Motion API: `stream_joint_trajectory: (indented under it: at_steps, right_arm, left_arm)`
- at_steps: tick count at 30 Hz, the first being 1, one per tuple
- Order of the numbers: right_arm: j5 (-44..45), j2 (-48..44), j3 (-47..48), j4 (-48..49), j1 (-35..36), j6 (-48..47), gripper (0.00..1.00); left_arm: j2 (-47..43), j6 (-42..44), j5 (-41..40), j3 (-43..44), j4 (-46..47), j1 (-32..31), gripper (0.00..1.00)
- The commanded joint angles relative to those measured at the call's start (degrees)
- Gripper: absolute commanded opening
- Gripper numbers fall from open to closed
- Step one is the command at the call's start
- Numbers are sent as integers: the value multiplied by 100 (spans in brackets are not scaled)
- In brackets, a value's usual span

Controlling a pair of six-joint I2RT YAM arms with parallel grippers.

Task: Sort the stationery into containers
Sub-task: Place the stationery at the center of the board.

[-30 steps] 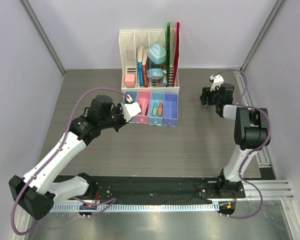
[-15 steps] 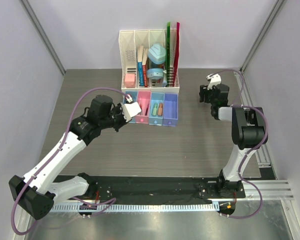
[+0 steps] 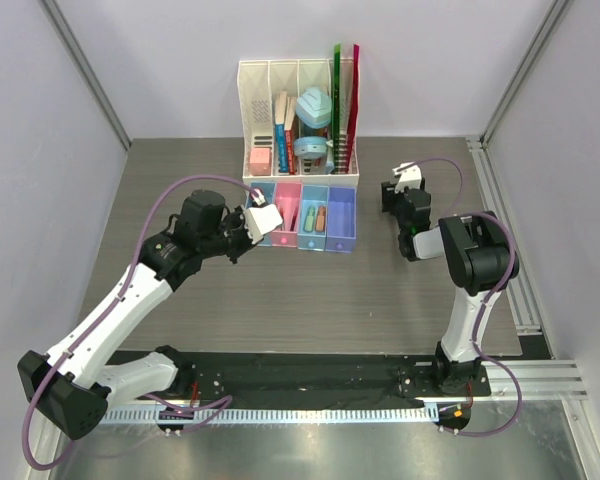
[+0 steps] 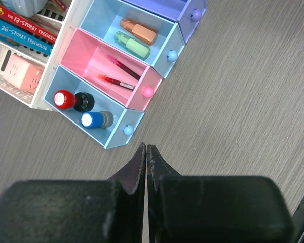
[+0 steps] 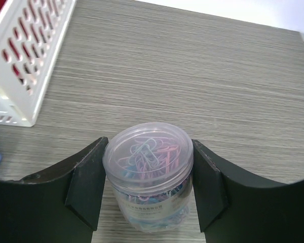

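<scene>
My right tool (image 5: pixel 148 146) is pinching a clear jar of paper clips (image 5: pixel 151 202), one pad pressed to each side of its round wall just under the lilac-tinted lid. Holding it by the sides keeps it upright and the lid level, so nothing can spill. From the wrist view I cannot tell whether its base rests on the worktop (image 5: pixel 202 66) or hangs just above it. The jar sits to the right of the white rack (image 5: pixel 25 61), well apart from the row of bins, so of the loose things I can see it looks like the only one not yet put away. My left tool (image 4: pixel 146 149) has its fingers pressed together with nothing between them, and it hovers just in front of the blue bin (image 4: pixel 116 132), out of the way of the row. The sorting there goes by kind. The red-capped cylinder (image 4: pixel 64 99) and the blue-capped cylinder (image 4: pixel 90 120) stand in the blue bin, and two thin pens (image 4: pixel 119 82) lie on the floor of the pink bin (image 4: pixel 99 61). The orange piece (image 4: pixel 138 31) and the green piece (image 4: pixel 132 45) lie side by side in the light blue bin (image 4: pixel 104 20). That leaves the purple bin (image 3: pixel 342 215) at the right end (I see nothing in it from above, though the view is small). I judge that bin to be where the jar belongs. Carrying it there means crossing open worktop toward the row and lowering it straight down, because the jar looks nearly as wide as the bin and could catch on a wall if tilted.
</scene>
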Motion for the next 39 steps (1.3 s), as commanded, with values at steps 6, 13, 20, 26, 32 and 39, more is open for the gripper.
stream_joint_trajectory:
  at_steps: [6, 13, 20, 26, 32, 39]
  right_arm:
    - [353, -144, 121, -27, -12, 33, 48]
    - [231, -205, 228, -476, -12, -63, 66]
    - [72, -355, 175, -687, -12, -72, 70]
    - [-42, -478, 175, -1152, -12, 25, 81]
    - [-95, -907, 358, -1906, -29, 34, 82]
    - [-1149, -306, 3238, -6641, -205, -344, 82]
  left_arm:
    - [-39, 63, 66, 64, 115, 30, 0]
    - [5, 72, 75, 205, 28, 30, 1]
    - [40, 90, 84, 257, 27, 30, 1]
    - [67, 90, 92, 310, -16, 30, 1]
    - [40, 90, 101, 345, -34, 30, 1]
    - [-47, 107, 84, 266, -52, 30, 1]
